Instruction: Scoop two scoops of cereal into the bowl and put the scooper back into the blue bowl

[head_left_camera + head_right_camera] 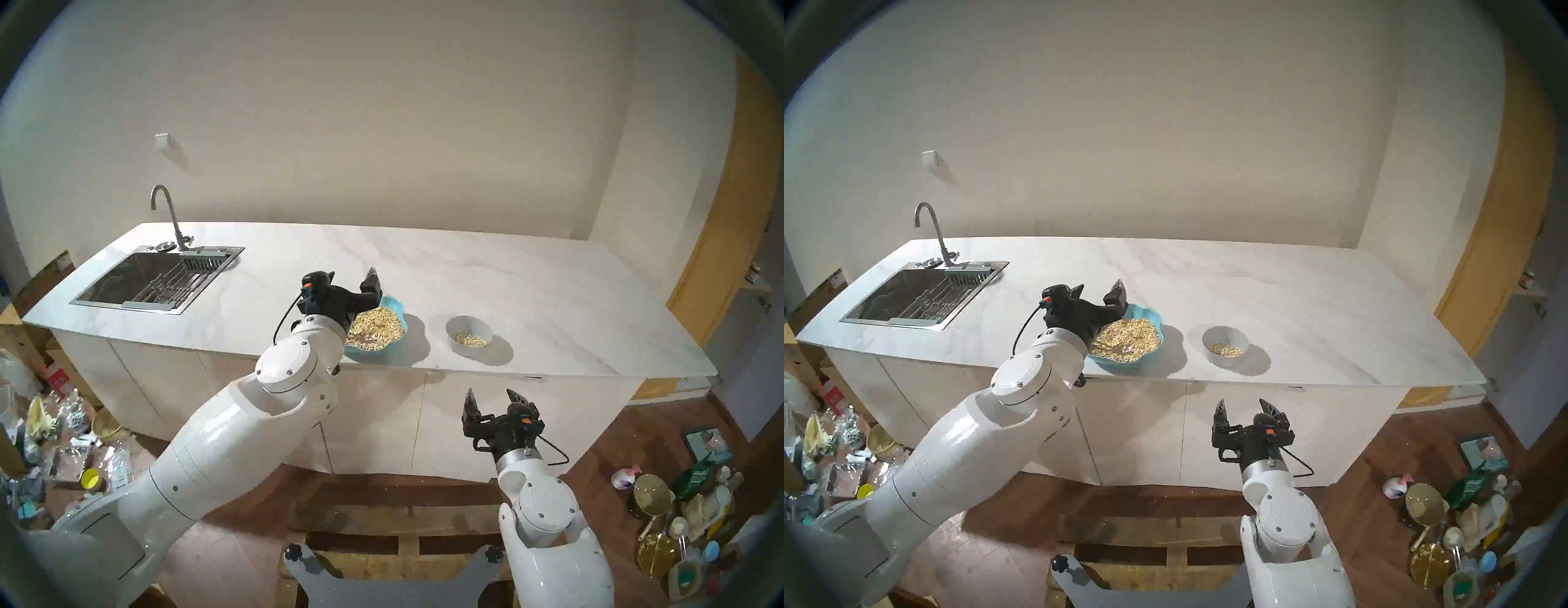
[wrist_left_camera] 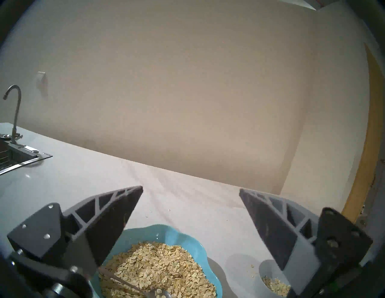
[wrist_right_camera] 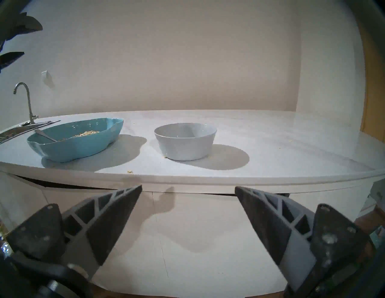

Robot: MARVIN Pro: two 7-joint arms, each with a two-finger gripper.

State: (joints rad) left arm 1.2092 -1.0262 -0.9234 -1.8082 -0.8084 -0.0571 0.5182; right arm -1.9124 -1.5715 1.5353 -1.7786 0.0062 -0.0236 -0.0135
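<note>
The blue bowl with a wavy rim stands near the counter's front edge and holds a heap of cereal. The scooper, a silver spoon, lies in it with its handle toward the left rim; it also shows in the right wrist view. The small grey-white bowl stands to its right with a little cereal at the bottom. My left gripper is open and empty above the blue bowl's left back rim. My right gripper is open and empty, below and in front of the counter edge.
A steel sink with a faucet takes the counter's left end. A few loose flakes lie on the counter near the bowls. Clutter covers the floor at the left and the right.
</note>
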